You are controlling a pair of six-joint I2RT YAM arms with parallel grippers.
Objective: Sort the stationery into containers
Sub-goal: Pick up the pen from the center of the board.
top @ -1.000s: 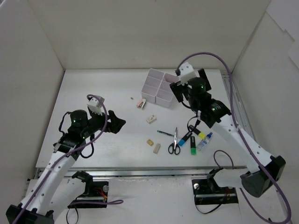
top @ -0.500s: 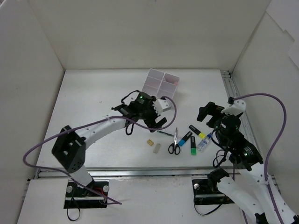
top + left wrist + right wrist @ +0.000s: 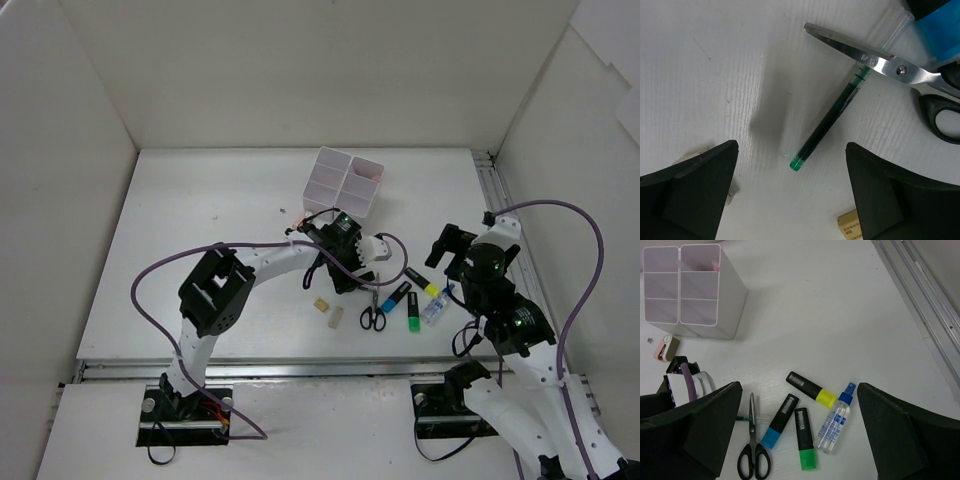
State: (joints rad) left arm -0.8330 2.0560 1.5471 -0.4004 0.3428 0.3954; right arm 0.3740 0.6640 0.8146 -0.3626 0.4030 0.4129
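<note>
Left gripper (image 3: 792, 150) released, jaws wide either side of dark pen (image 3: 832, 117) under scissors (image 3: 865, 55) blade. Right gripper (image 3: 799, 387) released, empty, over highlighters (image 3: 781, 426).

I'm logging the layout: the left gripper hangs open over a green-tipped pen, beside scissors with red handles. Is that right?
Not quite. The scissors have black handles, not red, as the left wrist view shows. The rest holds: the left gripper hangs open over the green-tipped pen, with the scissors beside it.
</note>
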